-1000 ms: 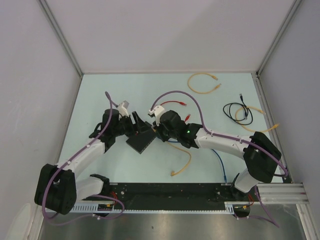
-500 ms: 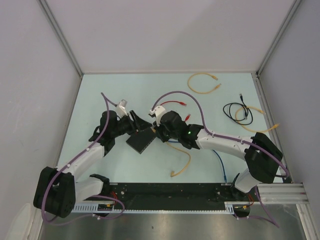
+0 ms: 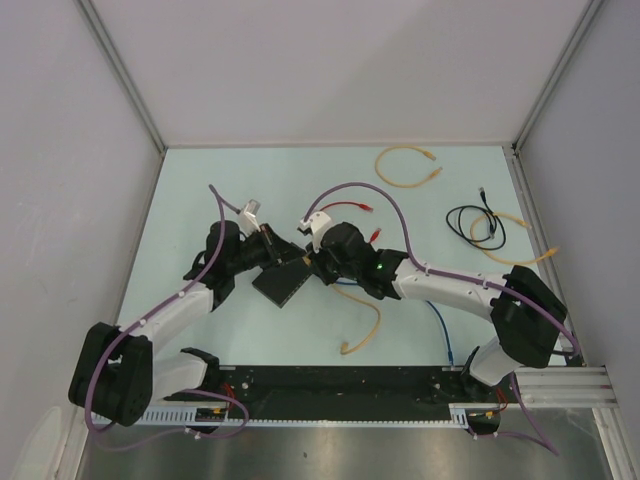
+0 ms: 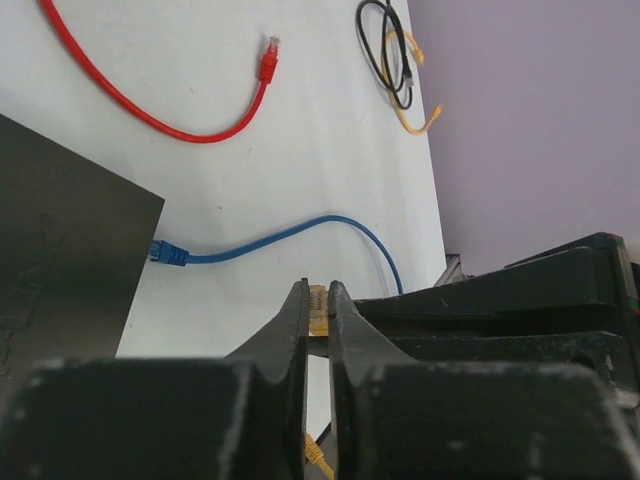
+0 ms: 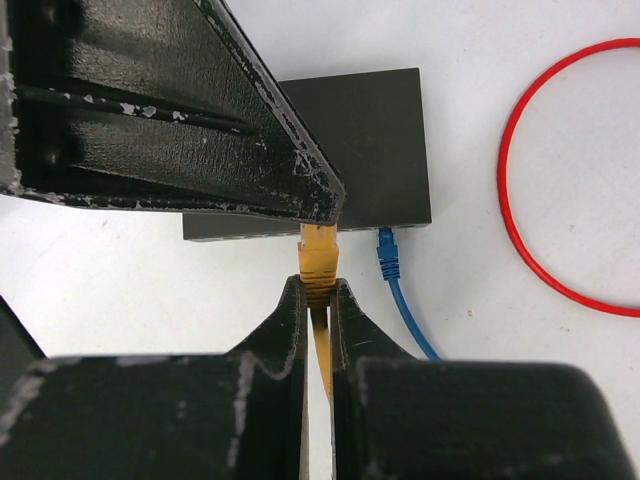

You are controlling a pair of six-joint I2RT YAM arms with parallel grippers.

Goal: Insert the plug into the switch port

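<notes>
The switch (image 3: 283, 283) is a flat black box lying at an angle in the middle of the table; it also shows as the switch (image 5: 355, 150) and the switch (image 4: 60, 260). The yellow plug (image 5: 319, 255) hovers at its socket edge, beside a blue plug (image 5: 387, 254) seated in a port. My right gripper (image 5: 318, 292) is shut on the yellow plug's ribbed boot, its cable (image 3: 365, 322) trailing behind. My left gripper (image 4: 316, 296) is shut on the plug's clear tip (image 4: 318, 308) from the opposite side. Both grippers meet above the switch's far corner (image 3: 303, 256).
A red cable (image 3: 347, 207) lies just behind the grippers. A yellow cable loop (image 3: 405, 165) sits at the back. A coiled black cable (image 3: 473, 222) over another yellow one lies at the right. The blue cable (image 3: 440, 325) runs toward the near edge. Walls enclose three sides.
My left gripper's jaws have closed from wide open onto the yellow plug's tip, after its wrist shifted slightly. The right gripper has kept its grip and place.
</notes>
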